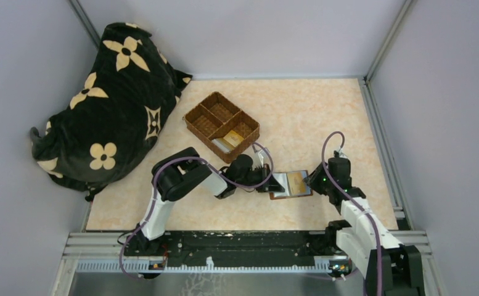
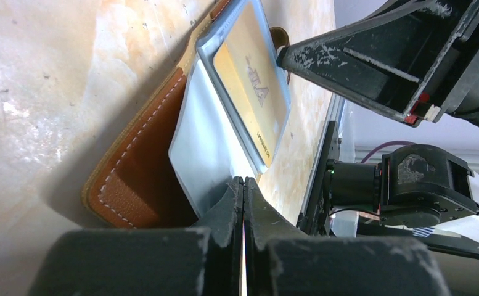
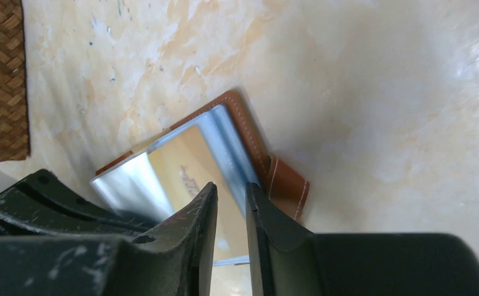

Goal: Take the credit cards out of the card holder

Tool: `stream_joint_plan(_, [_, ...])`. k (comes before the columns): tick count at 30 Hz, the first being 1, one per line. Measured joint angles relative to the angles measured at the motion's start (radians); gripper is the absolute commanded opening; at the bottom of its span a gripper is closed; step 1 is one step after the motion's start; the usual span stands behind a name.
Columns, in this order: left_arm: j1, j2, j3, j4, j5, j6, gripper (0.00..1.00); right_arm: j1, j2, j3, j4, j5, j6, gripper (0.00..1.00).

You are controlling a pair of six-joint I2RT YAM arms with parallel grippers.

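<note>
The reddish-brown card holder (image 1: 291, 195) lies open on the table between my two grippers. In the left wrist view its leather cover (image 2: 138, 179) is spread and a grey-blue sleeve holds a gold-tan credit card (image 2: 249, 92). My left gripper (image 2: 244, 180) is shut on the lower edge of the holder's silvery inner leaf (image 2: 209, 154). My right gripper (image 3: 230, 188) stands open by a narrow gap at the far side of the gold card (image 3: 187, 166), beside the holder's strap tab (image 3: 286, 182). One right finger (image 2: 347, 68) is over the middle of the card's long side.
A woven three-compartment basket (image 1: 203, 117) sits behind the left arm, with cards (image 1: 230, 140) in its near compartment; its corner shows in the right wrist view (image 3: 2, 74). A black flowered cushion (image 1: 107, 105) fills the back left. Grey walls enclose the table.
</note>
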Motion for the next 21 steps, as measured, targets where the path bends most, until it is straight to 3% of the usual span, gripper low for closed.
stream_joint_plan(6, [0.006, 0.0, -0.009, 0.013, 0.0, -0.005, 0.16, -0.005, 0.013, 0.006, 0.003, 0.027, -0.009, 0.27])
stream_joint_plan(14, [0.011, 0.0, -0.011, 0.024, 0.0, -0.019, 0.22, -0.011, 0.047, 0.003, 0.04, 0.021, -0.027, 0.01])
stream_joint_plan(16, [0.011, 0.0, -0.01, 0.024, 0.0, -0.019, 0.24, -0.013, 0.045, -0.006, 0.052, 0.019, -0.029, 0.0])
stream_joint_plan(21, [0.011, 0.0, 0.02, 0.009, -0.002, -0.02, 0.42, -0.014, 0.038, -0.017, 0.067, 0.011, -0.032, 0.0])
